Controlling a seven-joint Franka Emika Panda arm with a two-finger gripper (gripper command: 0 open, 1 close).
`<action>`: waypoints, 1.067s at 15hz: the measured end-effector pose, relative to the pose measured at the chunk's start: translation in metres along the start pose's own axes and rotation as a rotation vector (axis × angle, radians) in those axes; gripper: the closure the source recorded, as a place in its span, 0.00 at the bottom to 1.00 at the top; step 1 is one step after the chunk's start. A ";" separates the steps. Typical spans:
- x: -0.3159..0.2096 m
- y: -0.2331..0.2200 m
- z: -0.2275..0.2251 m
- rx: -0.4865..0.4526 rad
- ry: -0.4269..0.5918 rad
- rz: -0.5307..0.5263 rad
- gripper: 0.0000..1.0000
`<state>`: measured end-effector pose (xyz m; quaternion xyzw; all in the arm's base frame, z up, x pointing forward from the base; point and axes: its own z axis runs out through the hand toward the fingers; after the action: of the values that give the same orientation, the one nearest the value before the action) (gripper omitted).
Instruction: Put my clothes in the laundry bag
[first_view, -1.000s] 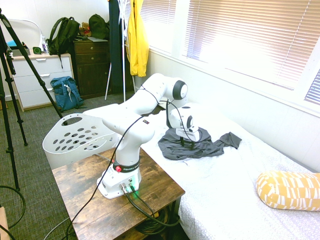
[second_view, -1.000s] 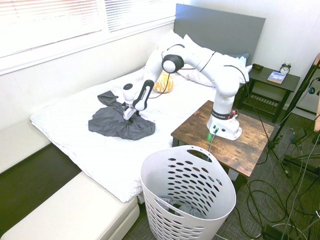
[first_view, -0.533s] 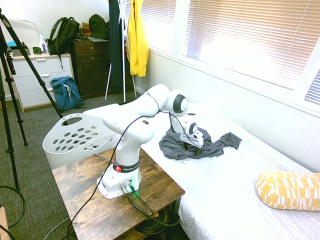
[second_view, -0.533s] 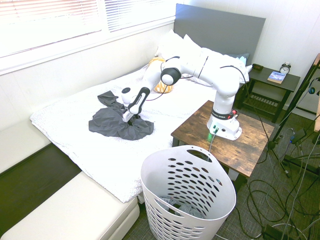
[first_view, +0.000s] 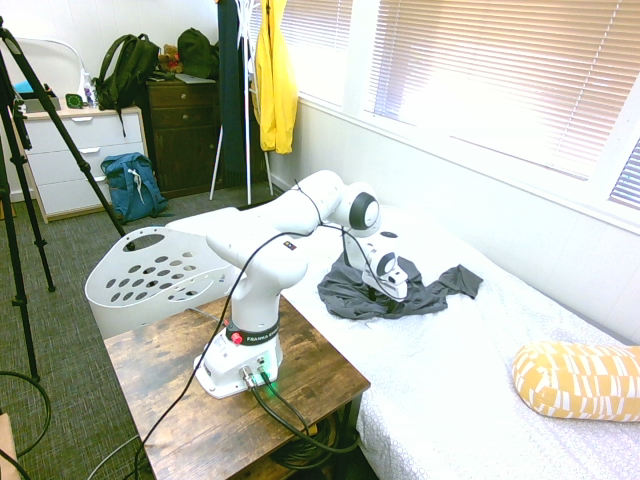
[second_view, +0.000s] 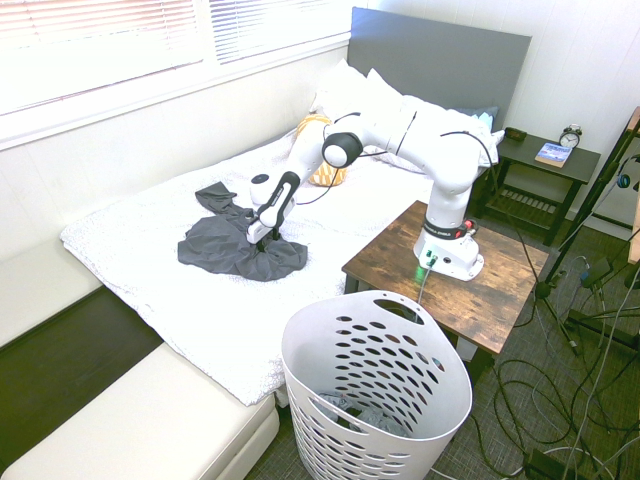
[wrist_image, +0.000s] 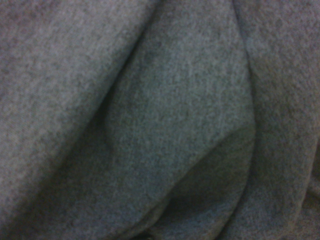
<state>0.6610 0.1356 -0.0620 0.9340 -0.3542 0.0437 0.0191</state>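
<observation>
Second exterior view: gripper (second_view: 262, 243), jaws wide, down on the shirt (second_view: 215, 250). Soft, light, limp; pinch a raised fold. Basket (second_view: 375, 400) at five o'clock.

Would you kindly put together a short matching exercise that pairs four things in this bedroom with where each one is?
Things:
1. grey T-shirt
2. white laundry basket
3. yellow jacket
4. blue backpack

Places:
A. on the floor beside the white drawers
B. crumpled on the white bed, under the end effector
C. hanging on the coat stand
D. on the floor next to the wooden table

Pairs: 1-B, 2-D, 3-C, 4-A
</observation>
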 end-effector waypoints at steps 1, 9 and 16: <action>-0.001 0.002 0.000 0.006 -0.005 0.004 1.00; -0.016 0.007 -0.007 0.047 -0.029 0.030 1.00; -0.042 0.002 -0.013 0.037 -0.047 -0.004 1.00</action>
<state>0.6276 0.1629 -0.0527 0.9357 -0.3516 0.0284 -0.0066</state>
